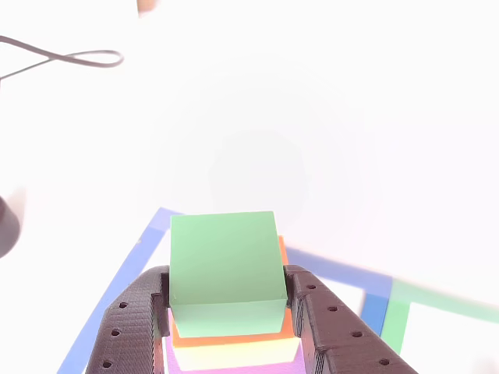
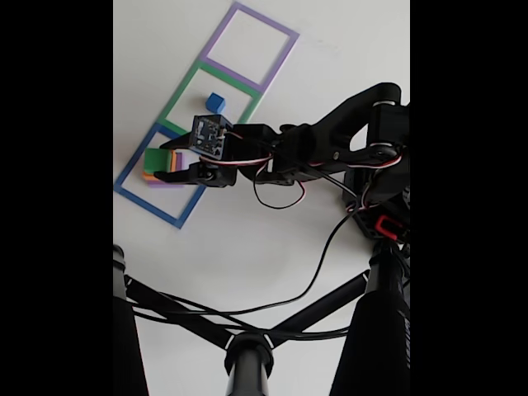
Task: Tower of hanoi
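Fingers of the gripper (image 1: 228, 300) sit against both sides of the green cube (image 1: 224, 257), clamped on it. That cube rests atop the orange cube (image 1: 234, 335), with the purple slab (image 1: 234, 366) beneath. In the fixed view the stack (image 2: 157, 165) stands inside the blue square outline (image 2: 148, 202); the small blue cube (image 2: 215, 102) sits apart in the green outline (image 2: 186, 87)
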`<state>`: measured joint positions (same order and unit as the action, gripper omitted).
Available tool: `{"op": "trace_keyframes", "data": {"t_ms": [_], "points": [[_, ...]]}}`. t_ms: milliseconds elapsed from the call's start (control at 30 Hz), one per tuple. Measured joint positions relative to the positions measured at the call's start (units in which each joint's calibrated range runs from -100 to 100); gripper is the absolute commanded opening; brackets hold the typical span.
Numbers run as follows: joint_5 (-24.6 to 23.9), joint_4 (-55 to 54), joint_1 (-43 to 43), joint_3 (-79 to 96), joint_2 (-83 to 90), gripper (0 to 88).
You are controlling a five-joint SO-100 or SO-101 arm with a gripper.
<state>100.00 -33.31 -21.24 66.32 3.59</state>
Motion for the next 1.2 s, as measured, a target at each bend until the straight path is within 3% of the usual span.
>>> {"op": "trace_keyframes", "data": {"t_ms": [233,767,933,1000,1200], "points": [[0.00,-0.72,0.41,-0.78,-1.35,19.5],[0.00,-0.96,1.47,-0.70,2.45,25.2],[0.00,4.09,-0.57,-0.70,9.79,22.0],[0.00,7.95,-0.74,-0.70,13.34,15.0],[0.00,31.46,0.33,-7.92,26.42,3.4]]}}
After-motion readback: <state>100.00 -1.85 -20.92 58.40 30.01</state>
